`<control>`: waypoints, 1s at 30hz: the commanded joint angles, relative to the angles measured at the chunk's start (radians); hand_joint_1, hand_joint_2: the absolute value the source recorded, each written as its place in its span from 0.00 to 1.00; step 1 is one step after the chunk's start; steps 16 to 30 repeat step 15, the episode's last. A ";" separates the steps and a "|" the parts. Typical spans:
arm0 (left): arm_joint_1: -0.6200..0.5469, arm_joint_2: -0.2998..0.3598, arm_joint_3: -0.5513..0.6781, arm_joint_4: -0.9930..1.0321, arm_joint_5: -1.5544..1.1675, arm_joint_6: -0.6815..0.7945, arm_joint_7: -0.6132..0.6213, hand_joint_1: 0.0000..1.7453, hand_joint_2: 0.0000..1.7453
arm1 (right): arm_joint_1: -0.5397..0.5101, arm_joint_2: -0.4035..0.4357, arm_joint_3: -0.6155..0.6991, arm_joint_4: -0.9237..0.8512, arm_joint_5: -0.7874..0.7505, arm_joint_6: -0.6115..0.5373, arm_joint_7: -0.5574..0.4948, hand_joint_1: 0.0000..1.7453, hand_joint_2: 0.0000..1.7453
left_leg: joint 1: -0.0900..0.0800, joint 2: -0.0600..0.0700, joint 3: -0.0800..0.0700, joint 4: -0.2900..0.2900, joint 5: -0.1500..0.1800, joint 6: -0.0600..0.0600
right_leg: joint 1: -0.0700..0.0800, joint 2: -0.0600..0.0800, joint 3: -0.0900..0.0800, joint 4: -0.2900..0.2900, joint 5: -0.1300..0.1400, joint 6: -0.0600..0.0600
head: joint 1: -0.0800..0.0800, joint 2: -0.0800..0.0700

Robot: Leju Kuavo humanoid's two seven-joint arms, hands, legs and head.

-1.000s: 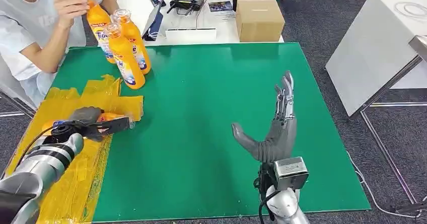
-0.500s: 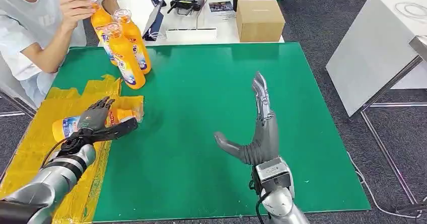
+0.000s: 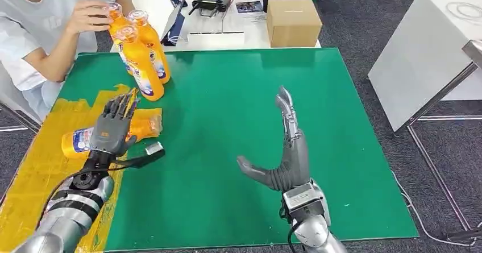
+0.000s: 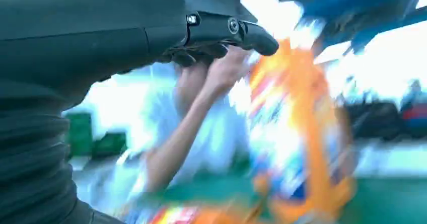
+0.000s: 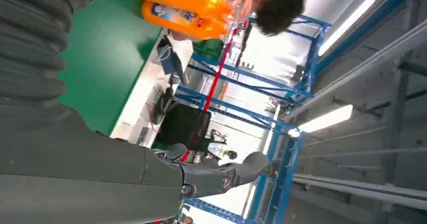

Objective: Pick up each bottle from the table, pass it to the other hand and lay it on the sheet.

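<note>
- Four plastic bottles of laundry detergent: three (image 3: 141, 59) stand upright at the far corner of the green surface (image 3: 227, 150), beside the crinkled yellow sheet (image 3: 34, 168); a person's hand (image 3: 88, 17) grips one.
- The fourth bottle (image 3: 85, 139) lies on the sheet under my left hand (image 3: 111, 131), fingers spread, holding nothing.
- My right hand (image 3: 287, 150) hovers mid-surface, fingers straight, empty.

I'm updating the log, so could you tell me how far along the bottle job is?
Done: one bottle lies on the yellow sheet. In hand: nothing; the left hand is open above it, the right hand open. Left: three upright bottles, one held by a person.
</note>
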 commanded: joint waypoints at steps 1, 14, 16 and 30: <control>0.164 -0.134 0.108 -0.304 0.249 -0.003 -0.171 0.00 1.00 | 0.033 -0.044 -0.002 0.031 -0.002 -0.012 -0.006 0.00 1.00 | 0.000 0.000 0.006 -0.001 -0.003 0.000 | 0.001 0.000 0.006 -0.003 -0.002 0.000 | 0.000 0.000; 0.376 -0.105 -0.094 -0.612 1.232 -0.529 -0.302 0.00 1.00 | 0.169 -0.042 -0.125 -0.019 -0.093 0.132 0.033 0.00 1.00 | 0.000 0.000 0.003 -0.001 -0.003 0.001 | 0.000 0.001 0.004 -0.003 -0.001 0.000 | 0.000 0.000; 0.418 -0.107 -0.103 -0.647 1.241 -0.534 -0.297 0.00 1.00 | 0.189 -0.047 -0.139 -0.022 -0.102 0.143 0.032 0.00 1.00 | -0.001 0.001 0.003 -0.001 -0.003 0.001 | 0.000 0.001 0.003 -0.002 -0.001 0.000 | 0.000 0.000; 0.418 -0.107 -0.103 -0.647 1.241 -0.534 -0.297 0.00 1.00 | 0.189 -0.047 -0.139 -0.022 -0.102 0.143 0.032 0.00 1.00 | -0.001 0.001 0.003 -0.001 -0.003 0.001 | 0.000 0.001 0.003 -0.002 -0.001 0.000 | 0.000 0.000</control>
